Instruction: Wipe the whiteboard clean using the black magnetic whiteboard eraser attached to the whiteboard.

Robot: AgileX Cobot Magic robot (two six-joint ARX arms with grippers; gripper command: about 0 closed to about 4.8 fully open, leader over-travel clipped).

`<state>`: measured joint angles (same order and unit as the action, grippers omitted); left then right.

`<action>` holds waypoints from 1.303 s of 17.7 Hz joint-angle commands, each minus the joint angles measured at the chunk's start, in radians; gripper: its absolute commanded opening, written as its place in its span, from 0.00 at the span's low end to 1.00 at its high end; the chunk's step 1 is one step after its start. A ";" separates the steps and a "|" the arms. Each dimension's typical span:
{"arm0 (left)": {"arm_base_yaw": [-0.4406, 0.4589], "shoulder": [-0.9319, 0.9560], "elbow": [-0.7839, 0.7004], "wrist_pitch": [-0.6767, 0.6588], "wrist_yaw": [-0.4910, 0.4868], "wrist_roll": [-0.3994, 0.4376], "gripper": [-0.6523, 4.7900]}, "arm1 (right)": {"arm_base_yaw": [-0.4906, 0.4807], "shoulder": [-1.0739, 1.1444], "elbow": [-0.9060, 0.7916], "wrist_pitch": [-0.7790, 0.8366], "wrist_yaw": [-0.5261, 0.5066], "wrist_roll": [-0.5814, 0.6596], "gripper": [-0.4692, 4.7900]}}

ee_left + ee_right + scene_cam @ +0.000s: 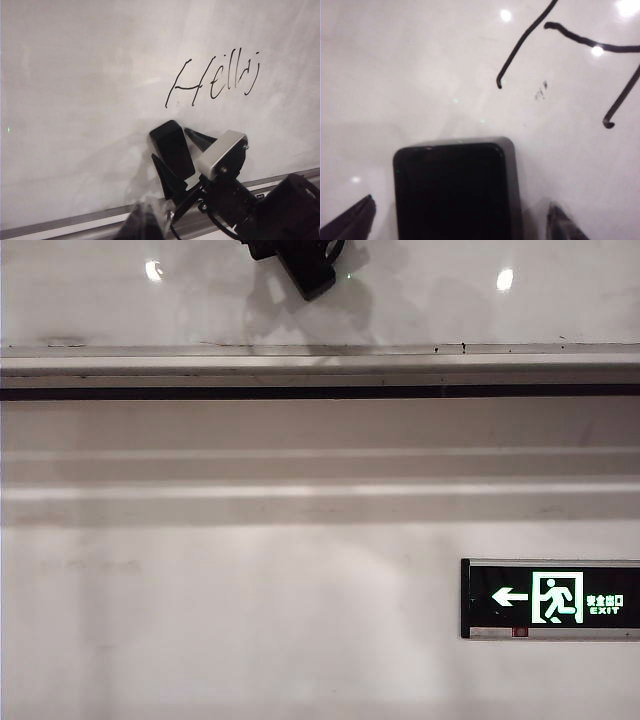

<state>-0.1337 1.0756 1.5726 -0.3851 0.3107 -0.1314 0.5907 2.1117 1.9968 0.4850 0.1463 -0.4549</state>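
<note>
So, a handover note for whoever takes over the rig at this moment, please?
Right gripper: open, fingers either side of the black magnetic whiteboard eraser, not yet closed on it.
Left gripper: shut.
Eraser rests on the whiteboard, just below the handwritten word.
Done: right arm has reached the eraser.
Left: close on it, wipe off the writing.

Eraser (172,148) flat on whiteboard (75,100) near its lower rail (60,220), below "Hello" writing (212,80), right gripper (460,220) fingers either side of eraser, apart from it.
</note>
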 commanded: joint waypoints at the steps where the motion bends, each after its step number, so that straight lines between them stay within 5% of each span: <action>1: 0.000 -0.002 0.005 0.028 0.005 0.000 0.11 | -0.014 0.007 0.000 -0.092 0.074 -0.040 0.35; 4: 0.000 0.000 0.004 0.028 0.005 0.000 0.11 | -0.012 0.003 0.015 -0.074 0.111 -0.102 0.27; 14: 0.000 0.002 0.004 0.027 0.006 0.000 0.11 | -0.028 0.003 0.430 -0.247 0.151 -0.134 0.27; 23: 0.000 0.002 0.004 0.017 0.031 0.000 0.11 | -0.124 0.003 0.621 -0.403 0.321 -0.113 0.27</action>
<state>-0.1337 1.0801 1.5726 -0.3786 0.3340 -0.1310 0.4709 2.1201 2.6125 0.0883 0.4461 -0.5789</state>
